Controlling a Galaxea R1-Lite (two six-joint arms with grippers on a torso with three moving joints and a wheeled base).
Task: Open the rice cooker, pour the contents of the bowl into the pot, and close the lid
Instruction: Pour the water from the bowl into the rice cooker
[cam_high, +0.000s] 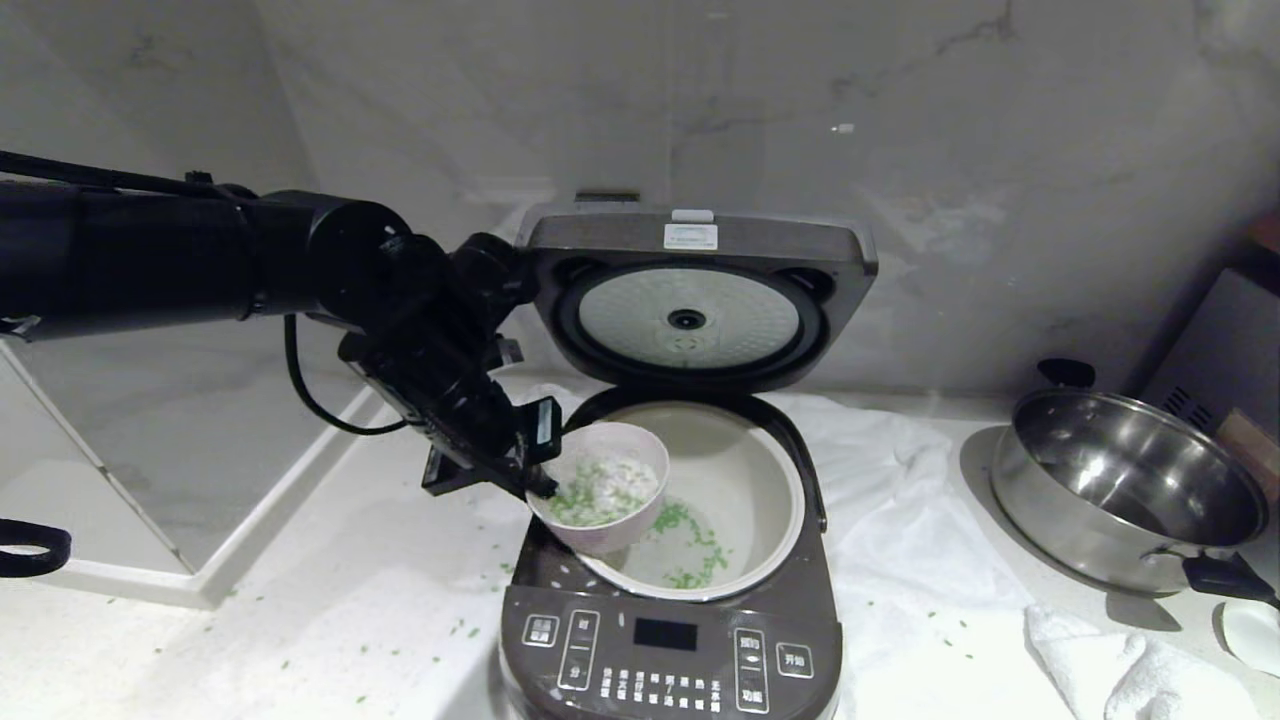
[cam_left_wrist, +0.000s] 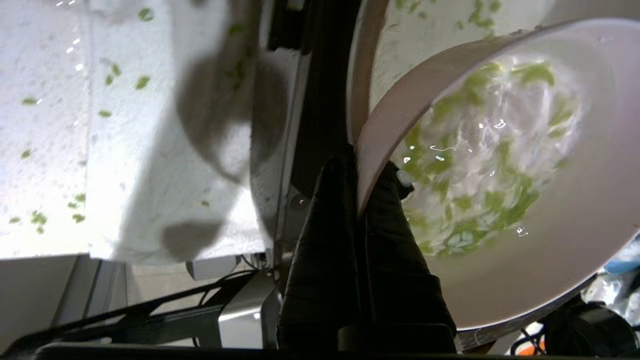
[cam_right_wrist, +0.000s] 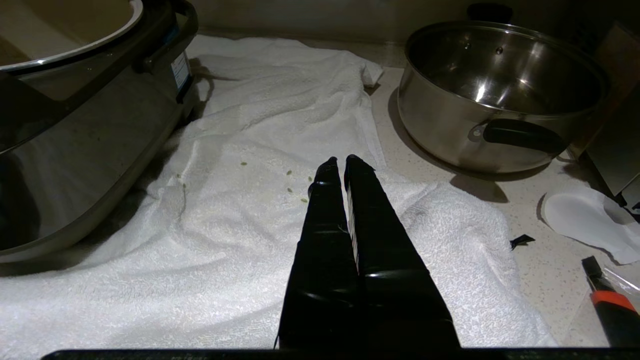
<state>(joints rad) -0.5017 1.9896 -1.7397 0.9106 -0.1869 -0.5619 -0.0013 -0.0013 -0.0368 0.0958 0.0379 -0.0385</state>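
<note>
The dark rice cooker (cam_high: 670, 640) stands open, its lid (cam_high: 692, 300) raised upright with the dimpled white disc facing me. Inside sits the off-white pot (cam_high: 745, 480), with some green bits on its floor. My left gripper (cam_high: 540, 480) (cam_left_wrist: 361, 167) is shut on the rim of the pale pink bowl (cam_high: 600, 520) (cam_left_wrist: 575, 240), holding it tilted over the pot's left edge. The bowl's contents (cam_high: 600, 490) (cam_left_wrist: 480, 165), chopped green bits in whitish liquid, still lie in it. My right gripper (cam_right_wrist: 340, 167) hangs shut and empty above the white towel (cam_right_wrist: 250, 210), right of the cooker.
A shiny steel pan (cam_high: 1125, 490) (cam_right_wrist: 500, 95) with a black handle stands at the right. White cloth (cam_high: 900, 500) lies under the cooker, another folded cloth (cam_high: 1130, 670) at the front right. Green bits are scattered over the counter (cam_high: 330, 620). A marble wall rises behind.
</note>
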